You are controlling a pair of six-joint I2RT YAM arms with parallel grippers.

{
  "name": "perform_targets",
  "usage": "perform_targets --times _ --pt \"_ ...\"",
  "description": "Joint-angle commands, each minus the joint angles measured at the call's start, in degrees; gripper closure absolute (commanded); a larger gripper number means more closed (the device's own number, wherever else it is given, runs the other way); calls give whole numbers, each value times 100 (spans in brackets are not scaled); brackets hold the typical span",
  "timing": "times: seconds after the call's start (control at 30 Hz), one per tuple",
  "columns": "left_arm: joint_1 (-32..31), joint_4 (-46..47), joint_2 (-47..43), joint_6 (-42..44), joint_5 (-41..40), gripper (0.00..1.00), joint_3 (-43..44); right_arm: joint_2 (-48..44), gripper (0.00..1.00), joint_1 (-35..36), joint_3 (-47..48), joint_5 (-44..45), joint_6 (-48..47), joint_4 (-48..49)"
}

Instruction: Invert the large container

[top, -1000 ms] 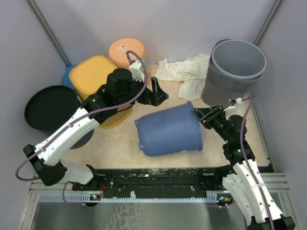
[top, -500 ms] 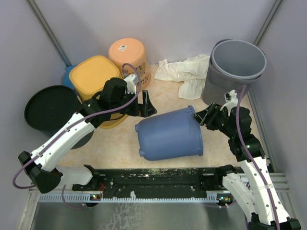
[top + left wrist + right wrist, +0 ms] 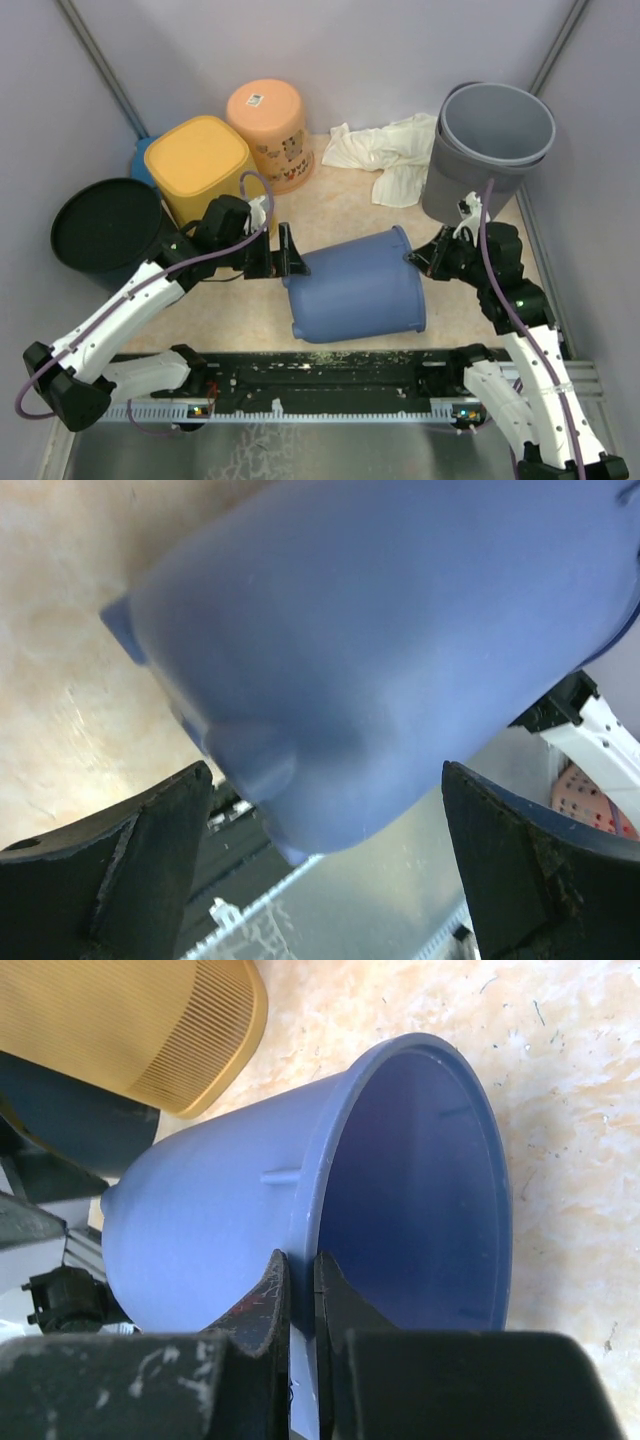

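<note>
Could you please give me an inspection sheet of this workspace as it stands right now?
Surface: beige table, lightly speckled with debris.
Job's things: large blue container lies on its side, mouth toward the right arm; not yet inverted.
Clutter: orange bucket, upside down; yellow container; black bin; stacked grey bins; crumpled white cloth.
Tools: right tool is shut on the container's rim; left tool is open, fingers either side of the container's base, contact unclear.
Cables: left purple cable and right purple cable, no snag seen.
Surroundings: lavender walls; black rail at the near edge.
</note>
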Motion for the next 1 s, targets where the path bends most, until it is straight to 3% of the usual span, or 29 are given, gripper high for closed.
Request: perform_targets --times 0.0,0.3,0.57,0.77,0.97 --pt "80 184 -274 -556 498 0 -411 -56 100 6 -291 -122 160 207" --pt "498 885 -577 -905 1211 0 -1222 -48 100 10 -542 -78 359 426" --pt "873 3154 -1146 -1474 1519 0 -2440 -31 100 12 -689 -138 390 521" --pt "879 4336 -1274 -1815 1768 1 -2396 -21 100 11 -832 -319 538 733" --pt "876 4508 -1132 -1872 1914 2 -1709 9 100 8 -1156 -814 1154 1488"
